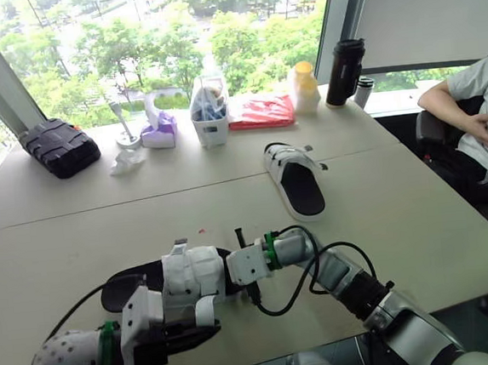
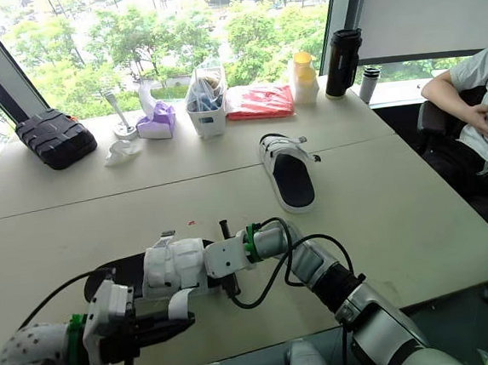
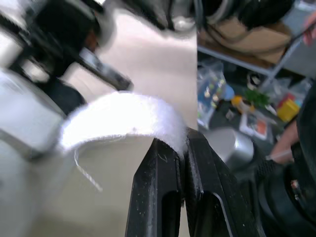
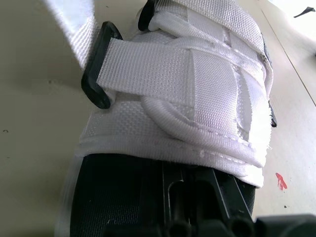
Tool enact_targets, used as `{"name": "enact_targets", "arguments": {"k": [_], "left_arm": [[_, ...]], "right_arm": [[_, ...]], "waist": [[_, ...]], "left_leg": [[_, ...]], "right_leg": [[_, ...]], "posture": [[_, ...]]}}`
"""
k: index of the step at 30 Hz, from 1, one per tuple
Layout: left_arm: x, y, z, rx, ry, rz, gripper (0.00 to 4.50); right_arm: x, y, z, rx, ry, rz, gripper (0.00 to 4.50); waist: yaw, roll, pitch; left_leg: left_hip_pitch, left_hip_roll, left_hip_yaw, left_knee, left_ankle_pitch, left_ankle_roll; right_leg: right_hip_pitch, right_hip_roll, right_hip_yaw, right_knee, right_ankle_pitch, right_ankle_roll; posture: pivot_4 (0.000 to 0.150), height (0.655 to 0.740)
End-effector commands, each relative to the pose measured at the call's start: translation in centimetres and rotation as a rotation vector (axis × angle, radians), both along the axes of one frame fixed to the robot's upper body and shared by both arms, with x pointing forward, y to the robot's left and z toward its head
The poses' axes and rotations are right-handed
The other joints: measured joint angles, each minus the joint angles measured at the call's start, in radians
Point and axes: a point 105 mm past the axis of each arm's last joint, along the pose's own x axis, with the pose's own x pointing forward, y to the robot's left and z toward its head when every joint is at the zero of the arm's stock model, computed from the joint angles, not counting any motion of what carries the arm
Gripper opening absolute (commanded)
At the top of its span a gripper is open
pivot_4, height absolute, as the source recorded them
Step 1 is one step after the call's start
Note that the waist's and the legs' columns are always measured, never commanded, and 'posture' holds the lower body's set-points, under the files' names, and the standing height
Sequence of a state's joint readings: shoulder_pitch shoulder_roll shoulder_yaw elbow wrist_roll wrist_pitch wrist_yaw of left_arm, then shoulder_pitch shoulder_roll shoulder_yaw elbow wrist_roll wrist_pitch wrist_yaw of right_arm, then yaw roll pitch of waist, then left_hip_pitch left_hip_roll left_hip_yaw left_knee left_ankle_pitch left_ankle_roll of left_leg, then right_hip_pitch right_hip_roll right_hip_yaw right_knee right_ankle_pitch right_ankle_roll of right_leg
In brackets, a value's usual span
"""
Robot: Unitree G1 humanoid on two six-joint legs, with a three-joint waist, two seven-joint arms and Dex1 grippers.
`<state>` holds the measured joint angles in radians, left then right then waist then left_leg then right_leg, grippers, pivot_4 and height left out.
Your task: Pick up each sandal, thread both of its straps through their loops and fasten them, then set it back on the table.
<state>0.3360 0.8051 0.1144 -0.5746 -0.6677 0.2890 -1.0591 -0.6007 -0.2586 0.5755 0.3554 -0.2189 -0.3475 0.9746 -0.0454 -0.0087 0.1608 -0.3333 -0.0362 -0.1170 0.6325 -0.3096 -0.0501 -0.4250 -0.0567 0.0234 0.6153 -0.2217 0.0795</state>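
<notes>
near sandal [image 1: 184, 277]: on the table [image 1: 418, 218] near its 6 o'clock edge, lying crosswise between both grippers; black sole, white upper
left gripper [image 3: 183, 148]: at 6-7 o'clock of the near sandal, pressed together and pinching the end of the loose strap [image 3: 123, 118]
right gripper [image 1: 245, 268]: against the near sandal's 3 o'clock end; shut
second strap [image 4: 168, 69]: runs through the black loop [image 4: 96, 69] and lies folded back flat on the upper
far sandal [image 1: 295, 180]: on the table at 1 o'clock of the near sandal, well apart, untouched
12 o'clock edge: black case [image 1: 60, 147], red packet [image 1: 261, 111], black flask [image 1: 344, 71]
person [image 1: 478, 119]: seated at 3 o'clock
</notes>
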Motion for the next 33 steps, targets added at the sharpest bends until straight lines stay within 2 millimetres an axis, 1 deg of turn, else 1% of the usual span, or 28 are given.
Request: {"name": "enact_targets", "arguments": {"k": [1, 2, 5, 8, 10, 14, 21, 22, 25, 27, 28, 29, 30, 32, 33], "left_arm": [[1.0, 0.0, 2.9, -0.067, -0.06, -0.012, 0.05], [1.7, 0.1, 3.3, -0.088, -0.055, -0.004, 0.05], [3.3, 0.1, 3.4, -0.109, -0.045, 0.01, 0.05], [4.9, -0.2, 2.7, -0.138, -0.023, 0.037, 0.05], [5.6, -0.2, 2.4, -0.154, -0.009, 0.056, 0.05], [6.3, -0.3, 1.4, -0.132, 0.014, 0.088, 0.05], [7.4, -0.4, 0.0, -0.133, 0.131, 0.202, 0.05], [7.3, -0.5, -0.2, -0.132, 0.154, 0.208, 0.34], [7.2, -0.7, -0.5, -0.128, 0.193, 0.223, 1.42], [7.5, -0.9, -0.7, -0.114, 0.185, 0.249, 2.4], [7.5, -1.1, -0.7, -0.113, 0.189, 0.25, 2.74], [7.7, -1.3, -0.5, -0.119, 0.188, 0.262, 3.23], [7.9, -1.4, -0.4, -0.126, 0.188, 0.272, 3.58], [8.1, -1.6, -0.3, -0.133, 0.187, 0.281, 4.47], [8.1, -1.6, -0.2, -0.134, 0.187, 0.281, 4.47]], "right_arm": [[-0.8, -0.8, -3.3, -0.126, 0.069, 0.007, 0.0], [-0.7, -0.8, -3.3, -0.125, 0.068, 0.007, 0.0], [-0.7, -0.7, -3.2, -0.122, 0.067, 0.005, 0.0], [-0.5, -0.7, -3.2, -0.12, 0.065, 0.001, 0.0], [-0.5, -0.7, -3.1, -0.12, 0.064, -0.004, 0.0], [-0.3, -0.8, -3.1, -0.118, 0.062, -0.013, 0.0], [-0.1, -0.8, -3.0, -0.116, 0.06, -0.02, 0.0], [-0.1, -0.8, -3.0, -0.116, 0.058, -0.02, 0.0], [0.0, -0.7, -2.9, -0.114, 0.057, -0.017, 0.0], [0.0, -0.6, -2.9, -0.113, 0.056, -0.015, 0.0], [0.0, -0.5, -2.9, -0.112, 0.057, -0.014, 0.0], [0.0, -0.5, -2.9, -0.112, 0.057, -0.013, 0.0], [0.0, -0.5, -2.9, -0.111, 0.057, -0.013, 0.0], [0.0, -0.5, -2.9, -0.111, 0.057, -0.012, 0.0], [0.0, -0.4, -2.9, -0.11, 0.057, -0.011, 0.0]], "waist": [[-0.002, 0.0, 0.0], [-0.002, 0.0, 0.0], [0.0, 0.0, 0.0], [0.001, 0.0, 0.0], [0.0, -0.001, 0.0], [0.001, 0.0, 0.0], [0.002, 0.0, 0.0], [0.001, 0.0, 0.0], [0.001, 0.0, 0.0], [0.002, 0.0, 0.0], [0.002, 0.0, 0.0], [0.002, 0.0, 0.0], [0.002, 0.0, 0.0], [0.002, 0.0, 0.0], [0.001, 0.0, 0.0]], "left_leg": [[0.0, 0.0, 0.0, 0.0, 0.0, 0.0], [0.0, 0.0, 0.0, 0.0, 0.0, 0.0], [-0.001, 0.0, 0.0, 0.0, 0.0, 0.0], [0.0, 0.0, 0.0, 0.0, 0.0, 0.0], [-0.001, 0.0, 0.0, 0.001, 0.0, 0.0], [0.0, 0.0, -0.001, 0.001, 0.0, 0.0], [0.001, 0.0, -0.001, 0.001, 0.0, 0.0], [0.001, 0.0, -0.001, 0.001, 0.0, 0.0], [0.001, 0.0, -0.001, 0.001, 0.0, -0.001], [0.003, 0.0, -0.001, 0.001, 0.0, -0.001], [0.007, 0.0, -0.001, 0.001, 0.0, -0.001], [0.011, 0.0, -0.001, 0.0, 0.0, -0.001], [0.013, 0.0, -0.001, 0.0, 0.0, -0.001], [0.015, 0.0, -0.002, 0.0, 0.0, -0.001], [0.015, 0.0, -0.002, 0.0, 0.0, -0.001]], "right_leg": [[0.0, 0.0, 0.0, 0.0, 0.0, 0.0], [0.0, 0.0, 0.0, 0.0, 0.0, 0.0], [-0.001, 0.001, 0.0, 0.0, 0.001, 0.0], [-0.001, 0.001, 0.0, 0.001, 0.001, 0.0], [-0.001, 0.001, 0.0, 0.001, 0.001, 0.0], [-0.001, 0.001, 0.0, 0.001, 0.002, 0.002], [0.0, 0.0, 0.0, 0.002, 0.002, 0.002], [0.0, 0.0, 0.0, 0.002, 0.002, 0.002], [0.001, 0.0, 0.0, 0.002, 0.002, 0.002], [0.003, 0.0, 0.0, 0.002, 0.002, 0.002], [0.006, 0.0, 0.0, 0.002, 0.001, 0.0], [0.009, 0.0, 0.0, 0.002, 0.0, 0.001], [0.012, 0.0, 0.0, 0.002, -0.002, 0.003], [0.015, 0.0, 0.0, 0.001, -0.003, 0.003], [0.015, 0.0, 0.0, 0.001, -0.003, 0.003]], "posture": [[0.15, 0.74], [0.15, 0.74], [0.15, 0.74], [0.15, 0.74], [0.15, 0.74], [0.15, 0.74], [0.15, 0.74], [0.15, 0.74], [0.15, 0.74], [0.15, 0.74], [0.15, 0.74], [0.15, 0.74], [0.15, 0.74], [0.15, 0.74], [0.15, 0.74]]}}
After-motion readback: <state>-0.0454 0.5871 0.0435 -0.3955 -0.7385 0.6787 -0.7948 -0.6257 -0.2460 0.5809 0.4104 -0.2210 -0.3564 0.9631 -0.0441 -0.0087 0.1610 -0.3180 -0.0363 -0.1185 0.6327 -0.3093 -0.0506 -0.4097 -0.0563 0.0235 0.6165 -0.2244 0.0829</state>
